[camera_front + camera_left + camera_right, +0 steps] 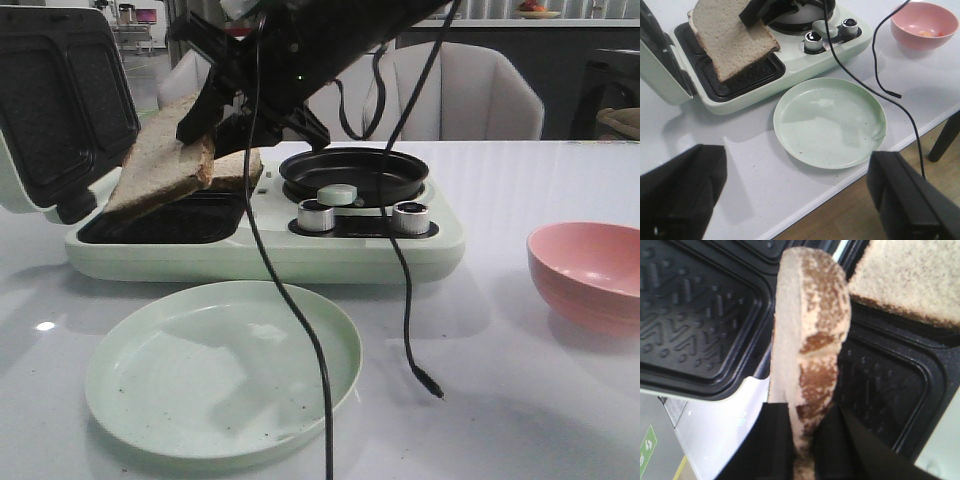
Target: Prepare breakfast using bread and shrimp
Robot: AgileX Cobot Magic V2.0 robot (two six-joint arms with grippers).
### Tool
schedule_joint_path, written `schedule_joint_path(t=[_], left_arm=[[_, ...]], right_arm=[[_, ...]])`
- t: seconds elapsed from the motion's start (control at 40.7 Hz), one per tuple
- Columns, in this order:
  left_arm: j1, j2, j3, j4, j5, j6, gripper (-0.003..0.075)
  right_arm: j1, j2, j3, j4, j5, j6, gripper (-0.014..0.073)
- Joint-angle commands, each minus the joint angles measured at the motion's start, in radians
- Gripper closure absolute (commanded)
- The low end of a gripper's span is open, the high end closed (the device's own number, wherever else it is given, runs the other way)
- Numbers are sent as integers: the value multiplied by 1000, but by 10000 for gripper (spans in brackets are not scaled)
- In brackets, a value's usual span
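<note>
A bread slice (160, 165) is hanging tilted over the dark grill plate (160, 225) of the pale green breakfast maker (270, 250), its lower corner dipping toward the left side of that plate, while a second slice (238, 168) is lying further back on the same plate, partly hidden behind the first. The right gripper (805, 440) is pinching the tilted slice by its crusted edge, the fingers (775, 440) pressing both faces of the bread. The maker's lid (60, 100) is standing open on the left, showing its ribbed inner plate. To the right of the grill a small round black pan (353, 172) is sitting above two silver knobs (316, 214). In front of the maker a pale green plate (120, 400) is resting on the white table (520, 400). Well to the right a pink bowl (910, 30) is holding a small orange-pink shrimp (929, 34). The left gripper (795, 190) is hovering spread wide apart above the table's near edge, gripping nothing.
</note>
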Motion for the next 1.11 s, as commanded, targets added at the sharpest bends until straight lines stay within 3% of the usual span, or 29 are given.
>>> schedule_joint_path(t=[0.0, 0.098, 0.148, 0.394, 0.517, 0.812, 0.959, 1.082], left_arm=[[-6, 8, -30, 3, -80, -2, 106], [-6, 8, -30, 3, -80, -2, 106], [-6, 8, -30, 3, -80, -2, 106], [-6, 8, -30, 3, -80, -2, 106], [-6, 8, -30, 3, -80, -2, 106], [-6, 8, -30, 3, -80, -2, 106], [-6, 8, -30, 3, -80, -2, 106], [-6, 8, -30, 3, -80, -2, 106]], right_arm=[[2, -40, -52, 58, -9, -13, 221], [-3, -29, -49, 50, -27, -13, 36], [-7, -29, -47, 42, -30, -12, 12], [-40, -70, -47, -37, 4, -4, 108], [-40, -150, -47, -225, 54, 47, 151], [32, -438, -39, -803, 270, 334, 153], [102, -586, 52, -939, 280, 440, 153], [140, -730, 204, -963, 251, 477, 153]])
